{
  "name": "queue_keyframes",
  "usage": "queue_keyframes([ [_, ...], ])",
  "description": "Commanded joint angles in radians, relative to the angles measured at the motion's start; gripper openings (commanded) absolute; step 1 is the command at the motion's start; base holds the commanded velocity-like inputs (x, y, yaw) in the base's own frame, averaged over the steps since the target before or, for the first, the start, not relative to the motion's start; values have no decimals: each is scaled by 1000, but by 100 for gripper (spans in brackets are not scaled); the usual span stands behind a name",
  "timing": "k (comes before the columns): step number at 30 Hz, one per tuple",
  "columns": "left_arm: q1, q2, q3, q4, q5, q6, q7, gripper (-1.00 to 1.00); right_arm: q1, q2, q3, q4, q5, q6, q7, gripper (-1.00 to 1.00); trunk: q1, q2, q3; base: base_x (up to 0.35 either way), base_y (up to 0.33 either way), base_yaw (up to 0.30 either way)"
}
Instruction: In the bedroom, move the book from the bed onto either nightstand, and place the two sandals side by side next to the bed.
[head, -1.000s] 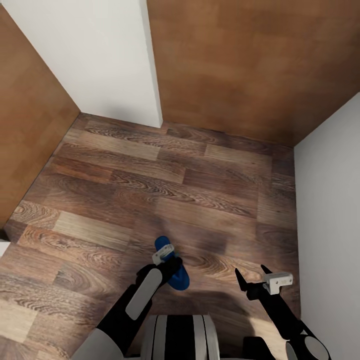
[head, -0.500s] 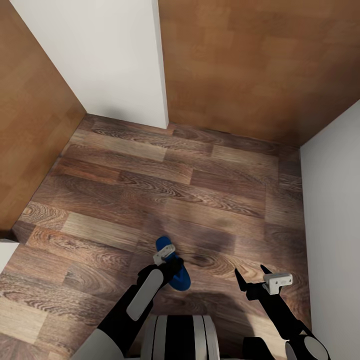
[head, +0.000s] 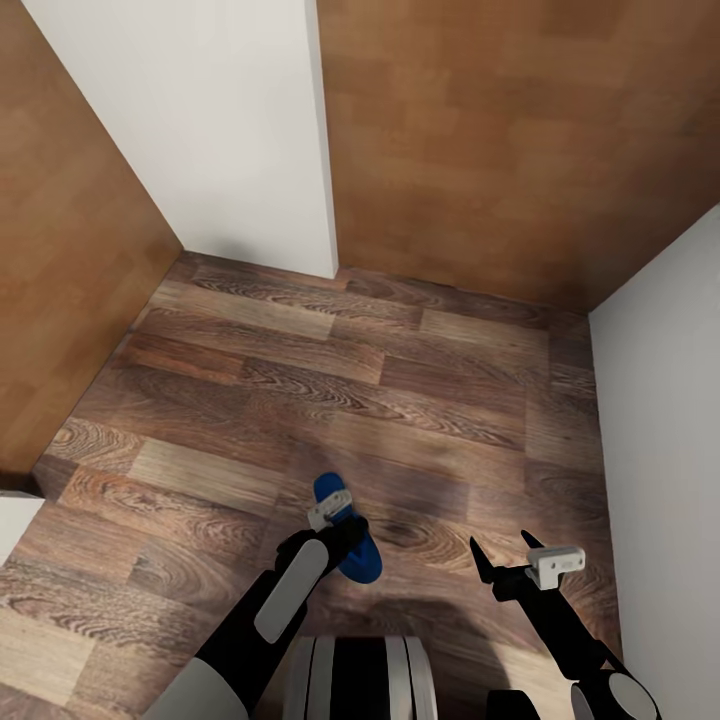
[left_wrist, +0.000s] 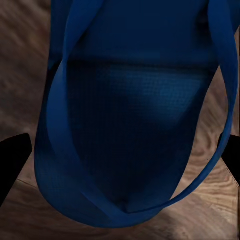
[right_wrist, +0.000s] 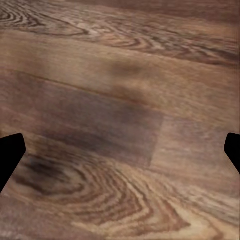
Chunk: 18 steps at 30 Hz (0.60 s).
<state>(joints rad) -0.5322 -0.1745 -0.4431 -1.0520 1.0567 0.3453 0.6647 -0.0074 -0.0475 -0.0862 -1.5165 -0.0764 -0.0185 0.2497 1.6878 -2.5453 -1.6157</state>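
Left fingers (head: 345, 528) grasped a blue sandal (head: 347, 537) above the plank floor (head: 300, 400); right fingers (head: 507, 552) hung released, well apart

- The floor (head: 330, 400) ran ahead of the robot to a wall (head: 210, 130) at the back left and a panel (head: 500, 140) at the back right.
- Another panel (head: 60, 260) stood along the left, another wall (head: 665, 450) along the right.
- A sandal (head: 345, 535) hung in the left hand (head: 340, 530), above the floor, just before the trunk.
- The right hand (head: 505, 565) hovered to its right, near the right wall, fingers apart.
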Motion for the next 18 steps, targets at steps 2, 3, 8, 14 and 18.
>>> queue_keyframes([
  [2,-1,0,0,-2,5,2,7,-100,0,0,-1,3,-8,-1,7,100,-1,0,7,0,0,0],
  [3,-1,0,0,-2,5,2,7,-100,0,0,-1,5,-8,-1,7,100,-1,1,11,0,0,0],
  [8,0,10,1,-2,4,3,8,-100,0,0,-1,8,-9,-1,8,100,-4,2,31,0,0,0],
  [14,0,94,0,-42,3,37,9,-100,0,-3,-4,10,-12,-1,9,100,-6,3,54,0,0,0],
  [18,0,135,-1,-49,3,45,9,-100,0,-4,-4,11,-14,0,11,100,-8,4,69,0,0,0],
])
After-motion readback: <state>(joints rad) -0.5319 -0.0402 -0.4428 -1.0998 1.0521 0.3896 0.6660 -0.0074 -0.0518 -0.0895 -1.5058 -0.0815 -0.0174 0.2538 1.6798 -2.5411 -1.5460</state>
